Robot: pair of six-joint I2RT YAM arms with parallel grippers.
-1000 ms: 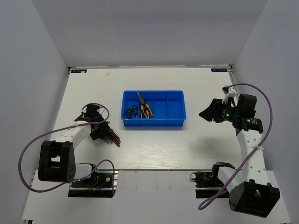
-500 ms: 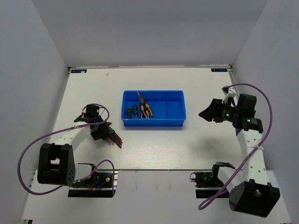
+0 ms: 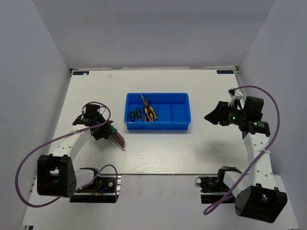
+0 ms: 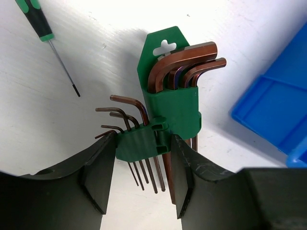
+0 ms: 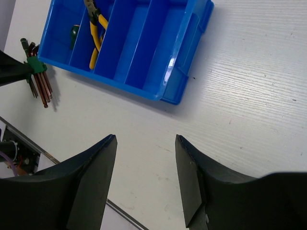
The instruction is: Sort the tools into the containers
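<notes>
We see L claw (image 4: pixel 140 149) clamped on the hex key set (image 4: pixel 173 81) at its green holder, R claw (image 5: pixel 146 160) apart w/ nothing in it, near the blue tray (image 5: pixel 136 45).

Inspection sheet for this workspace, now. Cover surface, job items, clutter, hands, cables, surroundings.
Surface: white wood-grain table.
Job's things: blue tray; stubby green screwdrivers in its leftmost compartment, yellow-handled pliers in the next; hex key set outside the tray, to its left; slim green-and-black screwdriver lying on the table beside the set.
Clutter: nothing seen.
Hands: left hand closed on the hex key set's green holder; right hand open, empty, above the table right of the tray.
Cables: a purple cable loops off each arm, clear of the tools.
Surroundings: plain grey walls.
</notes>
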